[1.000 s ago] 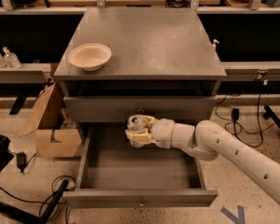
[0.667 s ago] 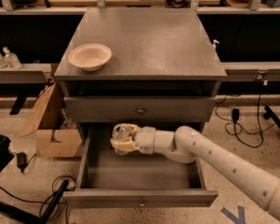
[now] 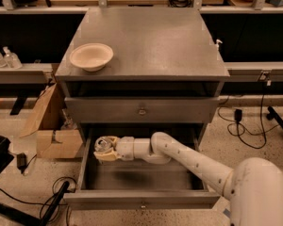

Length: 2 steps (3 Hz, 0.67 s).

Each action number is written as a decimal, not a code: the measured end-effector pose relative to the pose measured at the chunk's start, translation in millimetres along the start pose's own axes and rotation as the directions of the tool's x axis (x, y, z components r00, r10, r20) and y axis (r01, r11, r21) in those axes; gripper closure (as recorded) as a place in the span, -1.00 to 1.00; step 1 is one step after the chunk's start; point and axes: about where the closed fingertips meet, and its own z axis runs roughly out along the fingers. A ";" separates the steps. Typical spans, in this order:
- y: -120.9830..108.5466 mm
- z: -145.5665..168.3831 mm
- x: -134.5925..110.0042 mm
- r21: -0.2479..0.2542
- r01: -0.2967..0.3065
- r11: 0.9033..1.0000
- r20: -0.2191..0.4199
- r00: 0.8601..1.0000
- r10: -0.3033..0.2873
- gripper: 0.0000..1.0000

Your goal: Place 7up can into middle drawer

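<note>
Swung the pincer (image 3: 102,149) leftward over the open middle drawer (image 3: 141,199), from near the centre of its back edge a second ago to just beside its left wall now, and slightly lower in view. Brought the 7up can (image 3: 103,144) along in the grasp, now held over the tray's left rear part rather than under the knob of the drawer front above. Stretched the white arm (image 3: 179,154) further across the drawer, reaching from the right side almost to the left wall.
</note>
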 end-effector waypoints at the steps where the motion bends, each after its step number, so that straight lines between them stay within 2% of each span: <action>1: -17.0 12.4 33.0 -0.017 0.008 1.000 -0.027 1.000 -0.009 1.00; 2: -32.5 1.9 60.5 0.009 -0.003 1.000 -0.055 0.998 0.003 1.00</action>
